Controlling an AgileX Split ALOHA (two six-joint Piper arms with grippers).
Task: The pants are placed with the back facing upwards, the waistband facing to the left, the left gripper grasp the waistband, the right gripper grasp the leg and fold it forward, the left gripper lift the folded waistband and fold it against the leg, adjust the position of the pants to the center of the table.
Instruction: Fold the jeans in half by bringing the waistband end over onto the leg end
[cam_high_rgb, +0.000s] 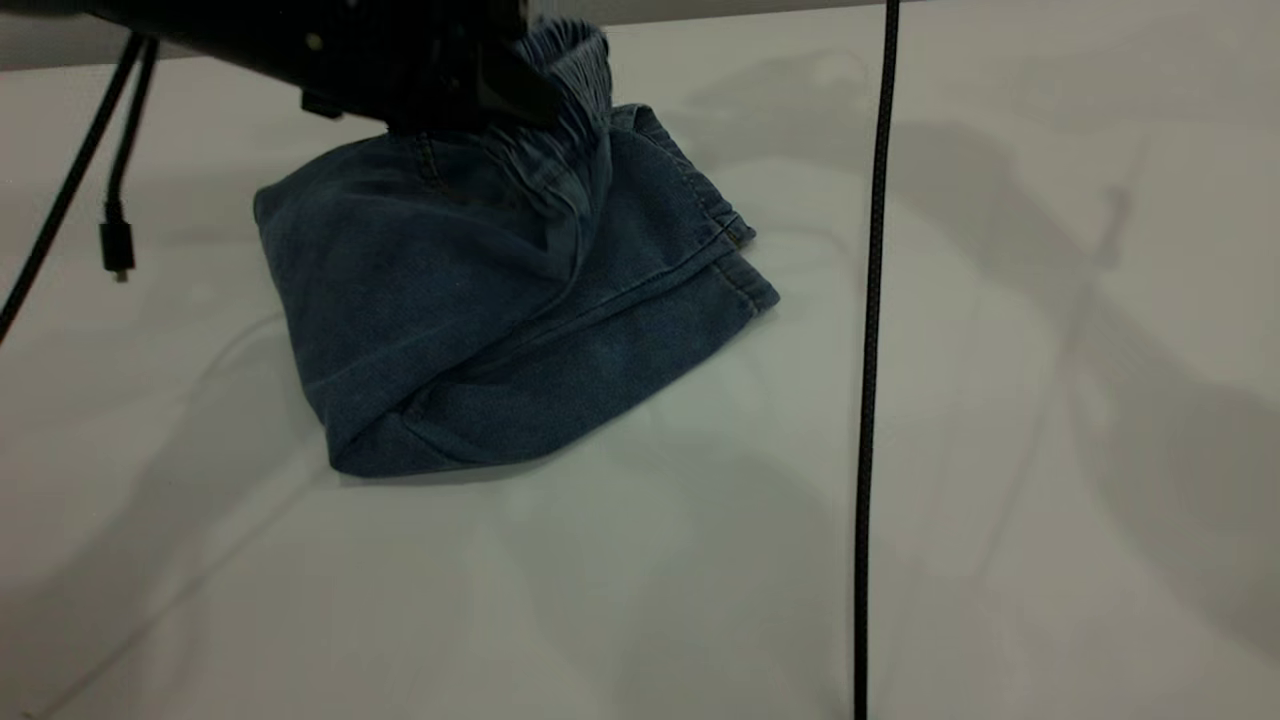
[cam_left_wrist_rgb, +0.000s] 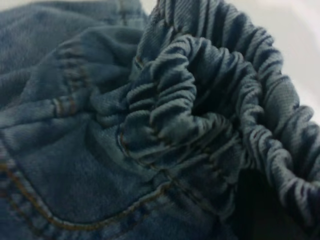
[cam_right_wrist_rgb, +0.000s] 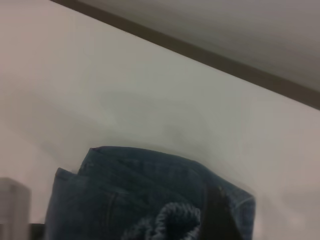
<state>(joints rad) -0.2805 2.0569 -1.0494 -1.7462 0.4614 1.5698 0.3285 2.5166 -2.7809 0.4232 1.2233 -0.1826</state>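
Observation:
The blue denim pants (cam_high_rgb: 470, 320) lie folded in a thick bundle on the white table (cam_high_rgb: 1000, 450), left of the middle. Their stitched leg hems (cam_high_rgb: 745, 265) point right. My left gripper (cam_high_rgb: 520, 95) hangs over the far edge of the bundle, shut on the ruched waistband (cam_high_rgb: 575, 70), which stands bunched up above the denim. In the left wrist view the gathered waistband (cam_left_wrist_rgb: 200, 100) fills the picture beside a pocket seam (cam_left_wrist_rgb: 100, 200). The right wrist view shows the pants (cam_right_wrist_rgb: 125, 190) from a distance, with a dark finger shape (cam_right_wrist_rgb: 216, 215) beside the waistband (cam_right_wrist_rgb: 170, 220).
A thin black cable (cam_high_rgb: 870, 400) hangs straight down across the table right of the pants. Two more black cables, one ending in a plug (cam_high_rgb: 115, 240), dangle at the far left. The table's dark far edge (cam_right_wrist_rgb: 200, 52) shows in the right wrist view.

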